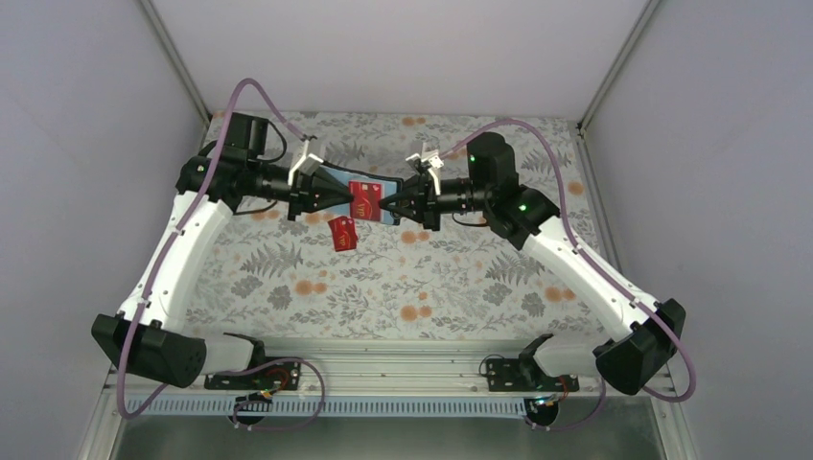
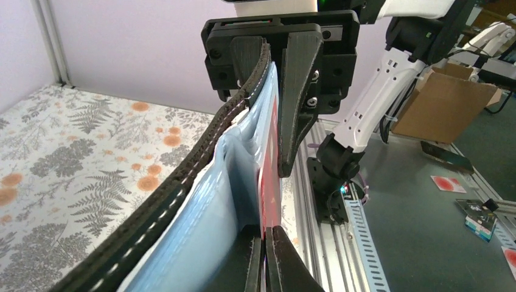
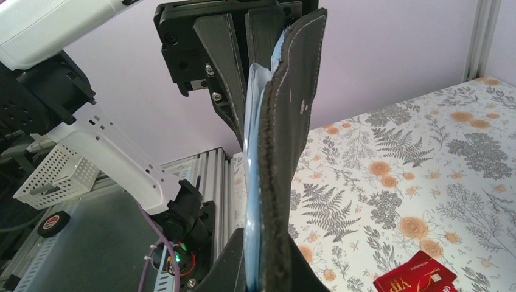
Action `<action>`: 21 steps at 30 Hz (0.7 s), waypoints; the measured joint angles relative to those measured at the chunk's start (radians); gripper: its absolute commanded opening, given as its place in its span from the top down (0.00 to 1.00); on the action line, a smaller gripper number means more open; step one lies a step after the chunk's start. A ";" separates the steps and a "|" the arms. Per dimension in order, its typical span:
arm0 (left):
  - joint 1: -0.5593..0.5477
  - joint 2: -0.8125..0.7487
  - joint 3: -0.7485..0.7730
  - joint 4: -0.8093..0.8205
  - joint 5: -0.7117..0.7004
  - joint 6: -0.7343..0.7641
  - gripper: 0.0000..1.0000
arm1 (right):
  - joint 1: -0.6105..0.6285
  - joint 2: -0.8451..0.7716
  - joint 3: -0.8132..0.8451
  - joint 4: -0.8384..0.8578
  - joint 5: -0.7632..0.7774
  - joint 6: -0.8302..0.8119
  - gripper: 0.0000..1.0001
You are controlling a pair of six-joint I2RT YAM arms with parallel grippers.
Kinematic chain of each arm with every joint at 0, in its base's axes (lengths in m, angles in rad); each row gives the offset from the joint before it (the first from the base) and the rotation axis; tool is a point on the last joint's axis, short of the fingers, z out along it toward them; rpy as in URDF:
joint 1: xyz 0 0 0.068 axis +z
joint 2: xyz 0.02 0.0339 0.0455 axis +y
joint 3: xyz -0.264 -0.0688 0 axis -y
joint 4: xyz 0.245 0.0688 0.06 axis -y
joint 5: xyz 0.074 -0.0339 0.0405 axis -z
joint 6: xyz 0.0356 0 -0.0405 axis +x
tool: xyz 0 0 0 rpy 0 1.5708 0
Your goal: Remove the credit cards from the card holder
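Both arms are up over the far-middle of the table (image 1: 431,278), facing each other with the holder (image 3: 286,152) stretched between them, clear of the cloth.

- Left gripper (image 1: 337,193): closed on the left edge of the card in the holder. The left wrist view shows its jaws pinched on the red card with the blue inner leaf and black cover hanging outside them. The red edge runs down into the pinch.
- Right gripper (image 1: 388,203): closed on the holder's right end, with cover and blue lining both between the fingers.
- Holder stands on edge, long axis left-right, straight along the line between the two tips.
- Card in holder (image 1: 364,198): red face showing and still seated, with the same left-right axis. It sits toward the right half, touching or just beside the right tip, and the left tip is at its left edge.
- Loose card (image 1: 342,233): flat on the table just near of the holder, below its left half. It is already out.

My read is that the seated card can only come out along that left-right axis. One arm anchors the holder and the other has a grip on the card alone. The right jaws look clamped over the whole stack, so pulling now would likely draw the card out in the left grip.
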 measured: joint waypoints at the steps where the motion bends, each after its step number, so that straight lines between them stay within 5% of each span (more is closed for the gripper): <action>1: 0.000 0.000 0.000 0.001 0.000 0.001 0.98 | 0.000 0.000 0.000 -0.001 0.000 -0.003 0.96; 7: 0.001 0.000 0.000 -0.012 0.002 0.013 0.98 | 0.000 -0.001 0.000 -0.007 -0.003 -0.014 0.94; 10: 0.002 0.000 0.000 -0.030 0.002 0.033 0.98 | -0.001 -0.001 0.000 -0.015 -0.003 -0.028 0.77; 16: 0.016 0.000 0.000 -0.055 0.003 0.046 0.98 | -0.018 -0.003 -0.002 -0.024 -0.013 -0.033 0.82; 21: 0.017 0.000 0.000 -0.060 0.016 0.051 0.98 | -0.018 -0.003 -0.002 -0.023 -0.023 -0.031 0.72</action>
